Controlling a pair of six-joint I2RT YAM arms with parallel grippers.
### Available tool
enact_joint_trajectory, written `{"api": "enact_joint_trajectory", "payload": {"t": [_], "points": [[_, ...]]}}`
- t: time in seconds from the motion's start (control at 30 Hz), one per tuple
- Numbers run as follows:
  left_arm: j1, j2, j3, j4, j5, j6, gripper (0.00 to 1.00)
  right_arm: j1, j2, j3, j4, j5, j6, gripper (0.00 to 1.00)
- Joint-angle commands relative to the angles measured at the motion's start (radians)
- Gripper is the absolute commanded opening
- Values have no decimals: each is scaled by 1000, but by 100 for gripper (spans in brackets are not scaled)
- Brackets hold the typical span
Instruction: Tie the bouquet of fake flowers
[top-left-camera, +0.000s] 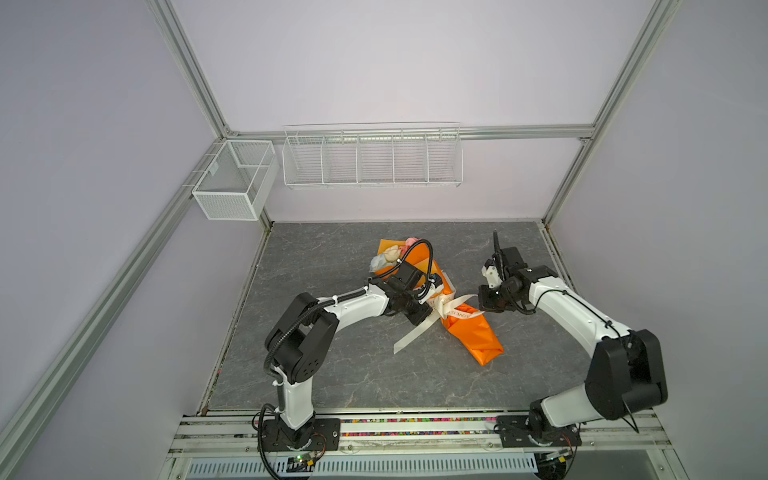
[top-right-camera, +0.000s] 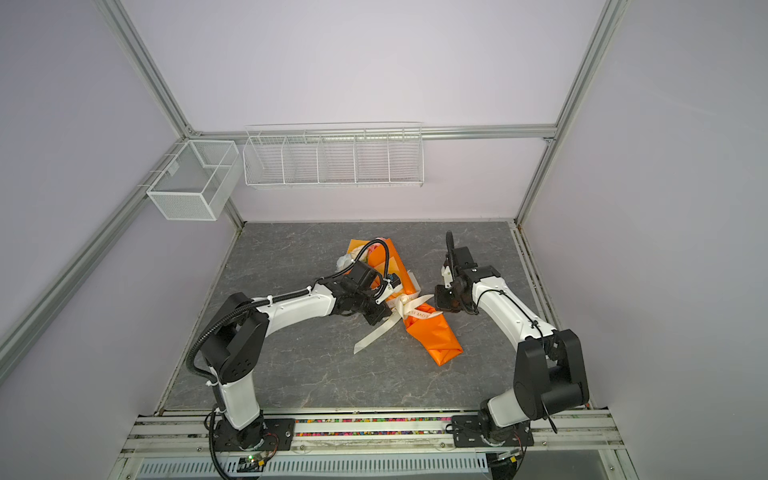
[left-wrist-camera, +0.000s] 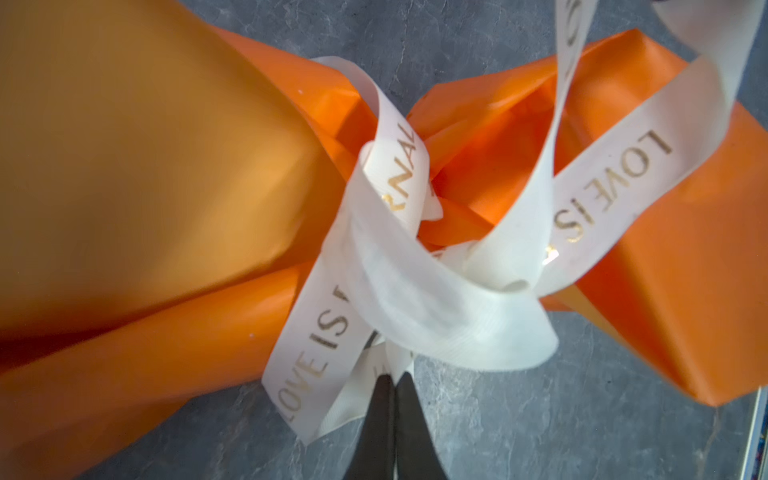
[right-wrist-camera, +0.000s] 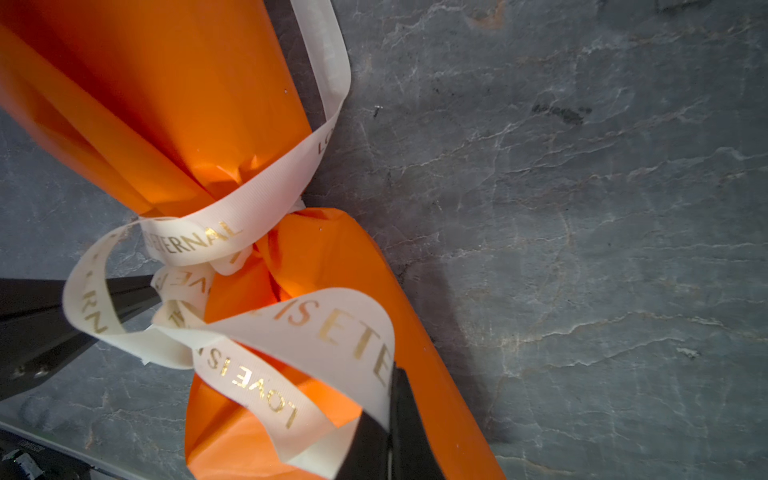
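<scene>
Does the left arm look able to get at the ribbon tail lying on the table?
Probably yes: the ribbon tail lies uncovered beside the left gripper, but that gripper, shut on the ribbon, must release first.

In both top views, near frame centre, the left arm (top-left-camera: 353, 305) hides part of the upper half of the bouquet (top-left-camera: 473, 336) from you. The rose heads (top-left-camera: 390, 255) are too small to count. In the left wrist view the orange paper (left-wrist-camera: 124, 166) is blurred and cut off, and folds hide some lettering on the ribbon (left-wrist-camera: 415, 299).
</scene>
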Motion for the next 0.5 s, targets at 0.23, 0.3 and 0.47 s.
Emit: {"api": "enact_joint_trajectory", "payload": {"t": [0.23, 0.3, 0.47], "points": [[-3, -36, 29, -62, 12, 40, 0, 2, 0, 41, -32, 40, -3, 7], [2, -42, 28, -74, 14, 48, 0, 2, 1, 45, -34, 42, -2, 7], [21, -53, 36, -124, 32, 74, 0, 2, 12, 54, -43, 79, -6, 7]]}}
